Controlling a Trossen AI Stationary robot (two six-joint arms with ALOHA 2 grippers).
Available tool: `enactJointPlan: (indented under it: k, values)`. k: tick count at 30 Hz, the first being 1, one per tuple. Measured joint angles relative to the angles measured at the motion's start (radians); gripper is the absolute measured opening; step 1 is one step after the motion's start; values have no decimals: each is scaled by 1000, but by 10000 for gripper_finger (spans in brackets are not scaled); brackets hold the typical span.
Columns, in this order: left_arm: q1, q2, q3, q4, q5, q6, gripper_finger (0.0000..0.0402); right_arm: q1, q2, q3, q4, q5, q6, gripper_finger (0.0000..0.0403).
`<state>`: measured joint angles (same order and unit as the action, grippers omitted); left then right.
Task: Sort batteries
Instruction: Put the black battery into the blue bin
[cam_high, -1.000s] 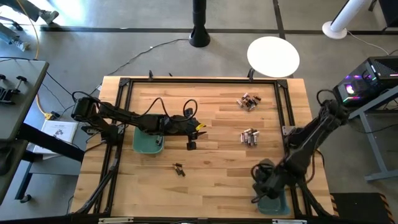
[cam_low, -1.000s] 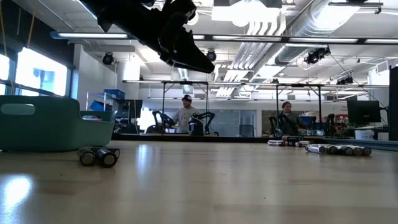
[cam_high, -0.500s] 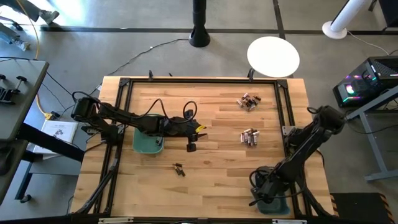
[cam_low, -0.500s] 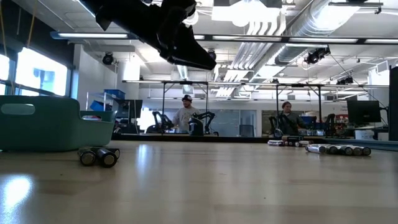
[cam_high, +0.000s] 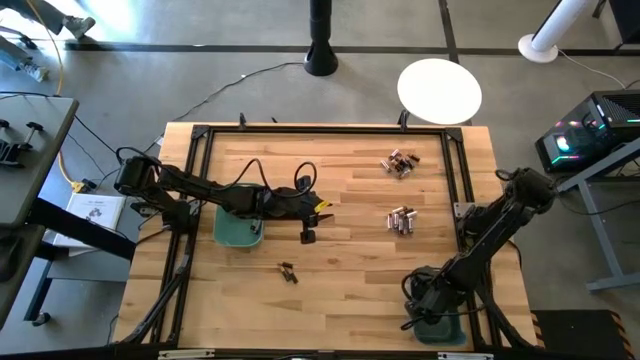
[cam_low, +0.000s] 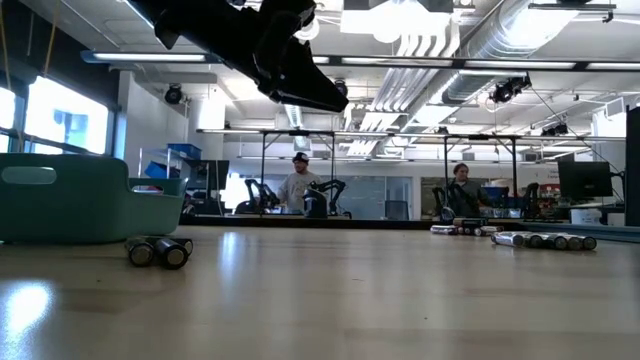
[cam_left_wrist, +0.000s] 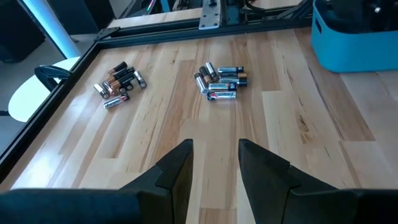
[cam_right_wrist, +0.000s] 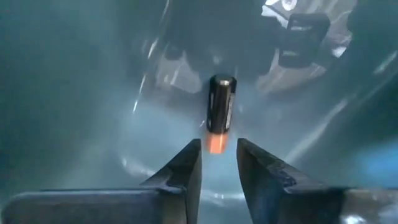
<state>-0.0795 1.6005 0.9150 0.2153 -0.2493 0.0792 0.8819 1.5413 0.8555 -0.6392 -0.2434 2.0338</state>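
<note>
On the left sits the left teal bin, and just right of it the left gripper hovers over bare wood, fingers apart, nothing between them, waiting

A little farther out from that bin, toward the near edge, a loose trio of batteries lies on the table, untouched

Well across from the left teal bin there's the copper-banded cluster toward the far edge, and the silvery cluster nearer the middle. Both heaps are unsorted

As far from the left teal bin as the table allows, at the near right corner, is the news. In the last second the right arm has dipped lower over the right teal bin, and the right gripper has let its fingers part. They stand apart now, and the dark battery with its orange end lies just past the fingertips, inside the bin and apparently free of both pads. To my eye that's a drop, so one dark copper-ended cell looks delivered. Plenty remains, with both clusters and the loose trio waiting. The next call is likely a lift clear and a trip back toward the heaps

As for writing, some cells in the silvery cluster show dark printed wrappers in the left wrist view, but nothing there can be read, and the dropped cell shows no legible brand either
</note>
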Motion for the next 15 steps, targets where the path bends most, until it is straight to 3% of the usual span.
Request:
enactJointPlan:
  k: [9,12,15]
  values:
    - [0,0,0,0,0,-16,119,0,-205,73,-92,29,5,102]
    - [0,0,0,1,0,-23,119,-14,-265,147,-185,42,-69,103]
    - [0,0,0,14,0,-23,119,-41,-311,215,-296,162,-222,103]
